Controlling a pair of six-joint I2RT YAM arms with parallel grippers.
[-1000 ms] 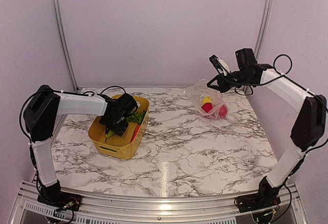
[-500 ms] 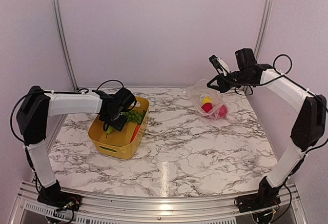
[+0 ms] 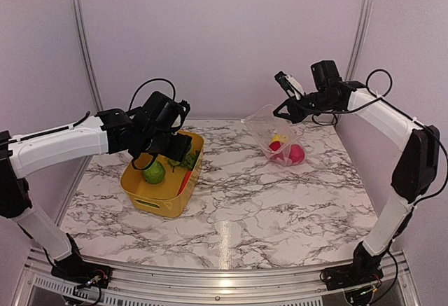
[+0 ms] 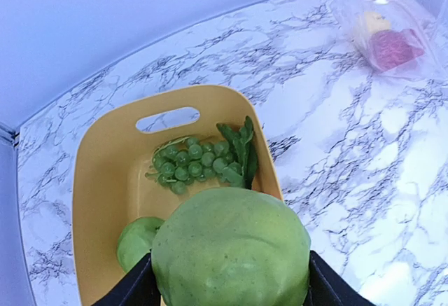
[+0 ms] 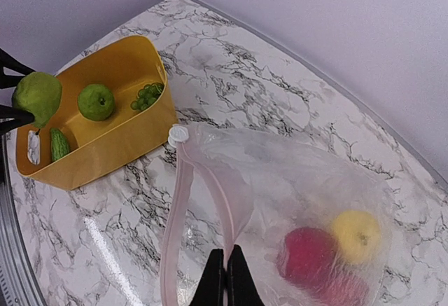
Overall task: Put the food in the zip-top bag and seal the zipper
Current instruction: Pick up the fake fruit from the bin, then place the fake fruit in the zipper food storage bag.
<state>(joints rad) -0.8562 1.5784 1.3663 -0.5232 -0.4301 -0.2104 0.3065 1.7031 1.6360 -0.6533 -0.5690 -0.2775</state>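
My left gripper [image 4: 229, 286] is shut on a large green fruit [image 4: 231, 243] [image 3: 152, 162], held just above the yellow bin [image 4: 105, 131]; from above the fruit [image 3: 155, 174] hangs under the gripper. In the bin lie green grapes [image 4: 189, 166], a green apple [image 4: 136, 239] and a leafy green piece [image 4: 241, 152]. My right gripper [image 5: 225, 269] is shut on the pink zipper [image 5: 175, 215] of the zip-top bag [image 5: 301, 180] and holds its mouth up and open. A red fruit [image 5: 308, 253] and a yellow fruit [image 5: 355, 232] sit inside the bag [image 3: 276, 138].
The bin [image 3: 161, 204] stands at the left of the marble table [image 3: 245, 208], with an orange carrot [image 3: 185, 180] against its right wall and a small green vegetable [image 5: 59, 143] at its near end. Aluminium posts [image 3: 78, 40] and pale walls close the back.
My left gripper has risen out of the bin with the green fruit in it. The right gripper has shifted a little left and the bag's mouth stands wider.
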